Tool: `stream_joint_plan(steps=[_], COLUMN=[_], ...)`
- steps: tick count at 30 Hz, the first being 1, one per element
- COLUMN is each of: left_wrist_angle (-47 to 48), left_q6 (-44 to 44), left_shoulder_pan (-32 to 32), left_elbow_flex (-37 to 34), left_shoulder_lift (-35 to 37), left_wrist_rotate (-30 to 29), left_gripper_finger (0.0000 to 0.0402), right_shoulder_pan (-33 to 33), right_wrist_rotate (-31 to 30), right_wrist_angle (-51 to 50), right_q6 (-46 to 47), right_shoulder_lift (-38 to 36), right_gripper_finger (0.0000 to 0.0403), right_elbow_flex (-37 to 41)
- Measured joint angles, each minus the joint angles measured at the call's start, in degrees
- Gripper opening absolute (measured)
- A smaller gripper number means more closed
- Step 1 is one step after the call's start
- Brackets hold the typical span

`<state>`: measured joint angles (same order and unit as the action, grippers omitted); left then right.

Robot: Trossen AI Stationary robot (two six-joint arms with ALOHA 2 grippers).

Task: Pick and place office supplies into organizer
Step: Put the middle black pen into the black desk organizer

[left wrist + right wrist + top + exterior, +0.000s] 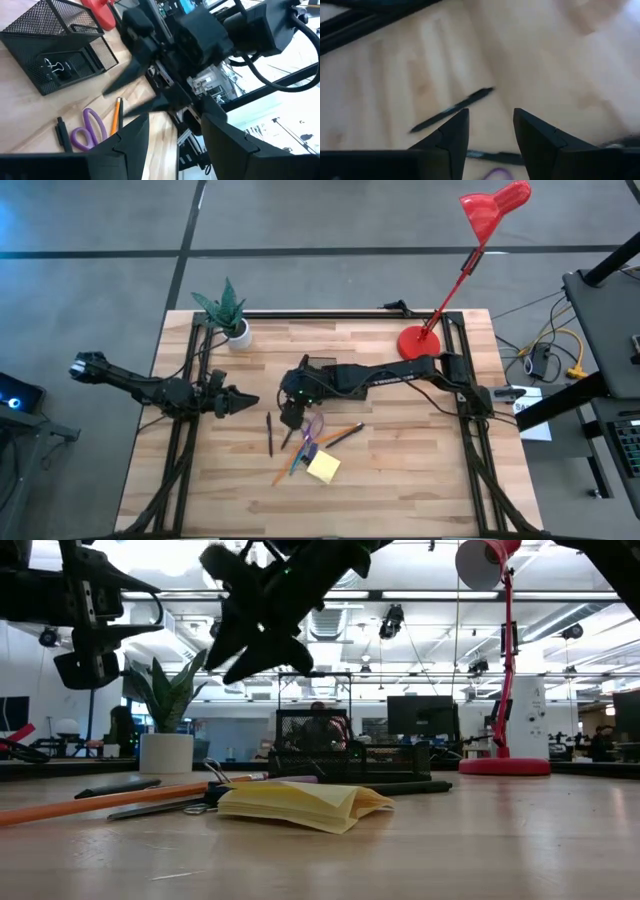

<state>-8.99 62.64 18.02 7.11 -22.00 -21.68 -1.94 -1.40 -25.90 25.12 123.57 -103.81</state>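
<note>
While the right gripper [291, 416] hovers, jaws parted and empty, over a dark pen [269, 434], the supplies lie loose near the organizer [55, 47]; left gripper [243, 400] waits left, jaws apart.

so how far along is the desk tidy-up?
Early. Done: only a binder clip shows inside the mesh organizer. In hand: nothing held; the right gripper hangs open over the supplies, empty. The left gripper waits open at the table's left side. Left: the black pen, purple scissors, orange pencils and yellow sticky-note pad all lie on the table.
</note>
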Motion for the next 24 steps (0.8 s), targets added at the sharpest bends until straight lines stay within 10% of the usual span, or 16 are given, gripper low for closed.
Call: stream_joint_plan(steps=[9,17,24], left_wrist_angle=[-6.93,-7.38,-6.42], left_q6=[-0.01,-1.34,-1.48], left_shoulder_pan=[-0.02,0.11,0.72], left_elbow_flex=[-0.04,0.0,-0.11], left_shoulder_lift=[-0.39,-0.67,-2.8], left_wrist_rotate=[-0.28,2.54,11.03], left_gripper_finger=[0.0167,0.0167,0.0167], right_shoulder_pan=[-2.34,-5.05,-3.3], right_wrist_rotate=[18.05,6.33,-1.77], right_wrist_angle=[-0.64,-8.75,-5.54], right_q6=[-24.5,-52.72,-54.96], right_shoulder_lift=[-0.07,0.05,3.58], right_gripper_finger=[0.0148,0.013,0.0141], right_elbow_flex=[-0.02,0.0,-0.43])
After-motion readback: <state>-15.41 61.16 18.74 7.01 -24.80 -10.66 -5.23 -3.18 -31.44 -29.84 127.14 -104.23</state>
